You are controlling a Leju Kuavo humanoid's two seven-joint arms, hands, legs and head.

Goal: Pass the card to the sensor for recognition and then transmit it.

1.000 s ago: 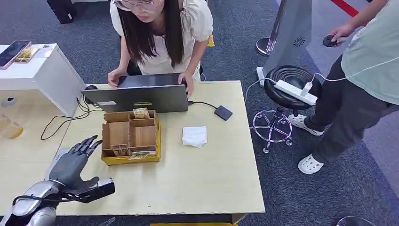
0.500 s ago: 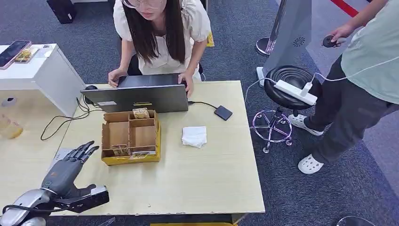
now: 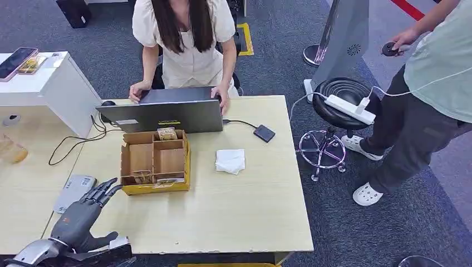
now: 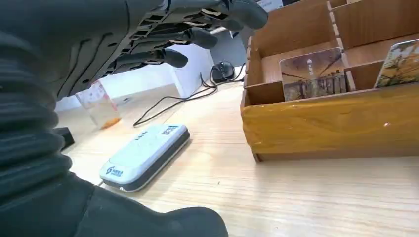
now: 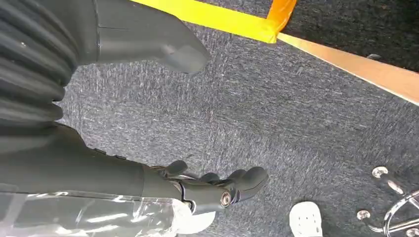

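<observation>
A cardboard box (image 3: 154, 161) with yellow-taped sides stands mid-table, split into compartments. Cards (image 3: 142, 177) stand upright in its near-left compartment, and another card (image 3: 166, 133) stands in a far compartment. A flat grey-white card reader (image 3: 74, 192) lies on the table left of the box. My left hand (image 3: 83, 214) hovers just in front of the reader near the table's front-left edge, fingers stretched out and apart, holding nothing. The left wrist view shows that hand (image 4: 163, 29) above the reader (image 4: 143, 155), with the box (image 4: 331, 123) and its cards (image 4: 311, 74) beside it. My right hand (image 5: 217, 190) hangs over the carpet, holding nothing.
A laptop (image 3: 161, 115) stands behind the box, with a person typing at it. A small black square device (image 3: 264, 133) on a cable and a folded white cloth (image 3: 230, 161) lie to the right. A stool (image 3: 334, 111) and a second person stand right of the table.
My left hand has drawn back and down toward the table's front-left corner, uncovering the card reader. The person at the laptop has straightened up.
</observation>
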